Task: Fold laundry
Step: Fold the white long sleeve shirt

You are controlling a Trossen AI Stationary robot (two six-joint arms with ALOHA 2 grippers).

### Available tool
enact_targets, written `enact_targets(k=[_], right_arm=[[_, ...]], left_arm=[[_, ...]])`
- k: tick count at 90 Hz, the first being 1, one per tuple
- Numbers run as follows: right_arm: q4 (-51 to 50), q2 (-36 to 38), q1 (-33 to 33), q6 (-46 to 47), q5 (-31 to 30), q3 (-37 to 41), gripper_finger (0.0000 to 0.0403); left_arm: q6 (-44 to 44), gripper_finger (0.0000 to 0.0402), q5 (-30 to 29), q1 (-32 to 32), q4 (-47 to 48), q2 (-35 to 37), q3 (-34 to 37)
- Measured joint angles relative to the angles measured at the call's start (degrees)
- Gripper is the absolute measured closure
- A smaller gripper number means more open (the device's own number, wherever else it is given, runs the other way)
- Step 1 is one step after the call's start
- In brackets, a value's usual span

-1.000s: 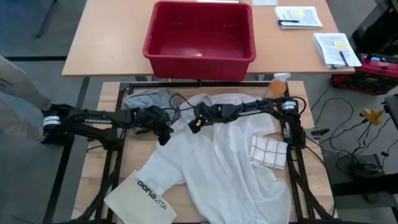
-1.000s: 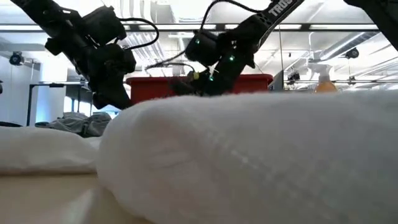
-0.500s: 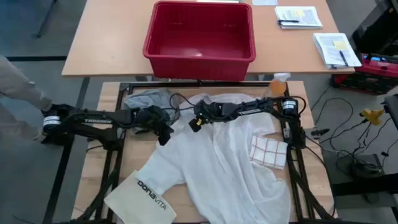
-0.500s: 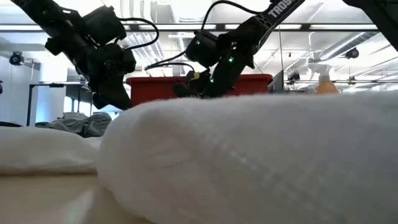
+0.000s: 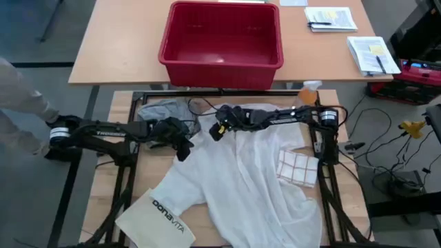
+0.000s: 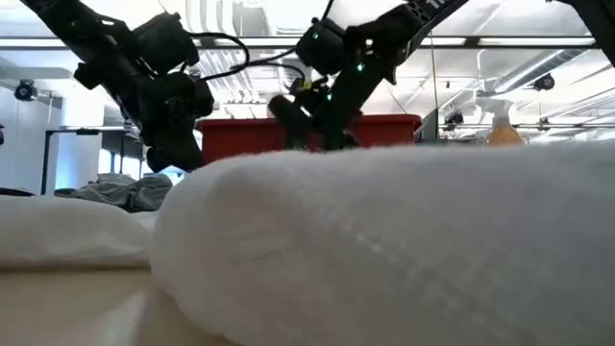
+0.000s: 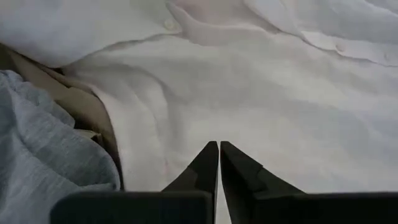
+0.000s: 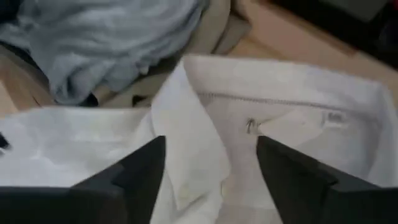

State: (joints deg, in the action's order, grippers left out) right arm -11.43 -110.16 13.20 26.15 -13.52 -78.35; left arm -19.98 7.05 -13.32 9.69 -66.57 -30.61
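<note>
Seen from above, a wooden table (image 5: 122, 172) carried one large white button-front shirt (image 5: 241, 182), spread open across the middle and the near right. Only this high view showed the whole layout: one red basket (image 5: 222, 36) on a second table (image 5: 117, 41) on the far side, one stiff white bag (image 5: 157, 219) printed "bonavita" at the near left corner, one checked white cloth (image 5: 297, 168) lying at the shirt's right side, and one spray bottle (image 5: 307, 93) at the far right edge.

One grey T-shirt (image 5: 162, 110) sat bunched at the far left of the table, beside the white shirt's collar. The wrist views added what the overhead picture could not: one khaki-tan piece (image 7: 87, 106) lay tucked between the grey T-shirt and the white shirt, and the shirt's collar (image 8: 292, 118) stood open with a label inside.

There were two arms. The left gripper (image 5: 181, 147) hung over the shirt's left shoulder area, and the left wrist view showed its fingers (image 7: 202, 169) pressed together with nothing between them, just above the cloth. The right gripper (image 5: 219, 129) reached in from the right to the collar; the right wrist view showed its fingers (image 8: 134, 171) spread wide apart over the collar edge.

The low view showed a white fold of shirt filling the foreground, with both arms above it.
</note>
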Motion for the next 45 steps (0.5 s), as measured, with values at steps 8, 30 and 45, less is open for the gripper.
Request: enact_targets(k=[8, 30, 45], right_arm=[[-5.3, 1.9, 1.4, 1.0, -1.2, 0.0, 0.014], [-25.6, 2.4, 5.2, 6.1, 1.1, 1.0, 0.0177], [-26.1, 2.4, 5.7, 6.9, 2.1, 2.5, 0.0193]], left_arm=[[0.0, 0.0402, 1.0, 0.0, -1.0, -1.0, 0.0], [-0.8, 0.0402, 1.4, 0.0, -1.7, -1.5, 0.0], [-0.8, 0.0402, 1.4, 0.0, -1.7, -1.5, 0.0]])
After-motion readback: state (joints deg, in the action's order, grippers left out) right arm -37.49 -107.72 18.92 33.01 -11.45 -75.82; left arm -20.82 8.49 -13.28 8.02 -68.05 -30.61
